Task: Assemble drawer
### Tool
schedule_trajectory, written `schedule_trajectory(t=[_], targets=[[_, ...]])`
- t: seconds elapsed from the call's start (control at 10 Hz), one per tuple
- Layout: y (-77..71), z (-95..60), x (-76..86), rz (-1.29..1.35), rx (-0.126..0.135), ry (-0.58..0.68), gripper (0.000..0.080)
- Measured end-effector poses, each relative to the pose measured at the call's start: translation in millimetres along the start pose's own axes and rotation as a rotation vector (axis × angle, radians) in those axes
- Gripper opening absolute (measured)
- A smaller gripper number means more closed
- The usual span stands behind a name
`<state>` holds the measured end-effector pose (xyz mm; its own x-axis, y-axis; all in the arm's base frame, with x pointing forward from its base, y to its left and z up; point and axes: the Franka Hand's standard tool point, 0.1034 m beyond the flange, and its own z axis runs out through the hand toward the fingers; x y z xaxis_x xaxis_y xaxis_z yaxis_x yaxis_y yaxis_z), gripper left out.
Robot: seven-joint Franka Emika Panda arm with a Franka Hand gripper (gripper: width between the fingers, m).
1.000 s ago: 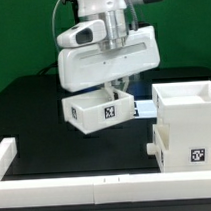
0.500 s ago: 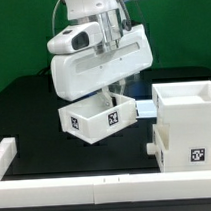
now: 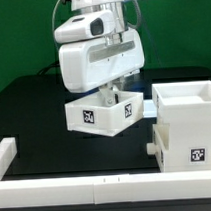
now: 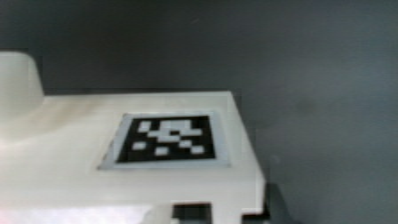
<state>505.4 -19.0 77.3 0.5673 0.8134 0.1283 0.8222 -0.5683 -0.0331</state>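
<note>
- Pincer [image 3: 117,90]: pressed together on the back wall of the small white plastic open-top tray [image 3: 104,112], judged from the fingers reaching down into its rim; the grip itself is partly masked by the tray's own walls.
- Tray position: held clear of the black surface [image 3: 34,117], slightly tilted, two tagged faces turned to the exterior camera.
- Large white boxy housing [image 3: 187,124]: standing on the surface toward the exterior view's right, just beside the tray; a second tray part [image 3: 159,143] protrudes low on its near side.
- Deciding relation: the housing lies to the exterior view's right of the held tray.
- Wrist view: a white tagged face [image 4: 169,140] close up; which part it is cannot be told.
- Judgement: tray needs levelling before insertion.
</note>
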Motion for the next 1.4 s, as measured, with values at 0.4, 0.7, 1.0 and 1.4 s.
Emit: schedule_trajectory(t=[0.4,0.7,1.0,1.4], targets=[[7.8,2.3,-4.5,-0.115,-0.007,0.002,0.0039],[21.9,3.8,-10.8,-0.344,-0.037,0.01,0.0039],[21.6,4.6,-12.5,-0.338,-0.034,0.008,0.0039],[22.4,11.0,7.9,-0.572,-0.02,-0.034,0.0039]])
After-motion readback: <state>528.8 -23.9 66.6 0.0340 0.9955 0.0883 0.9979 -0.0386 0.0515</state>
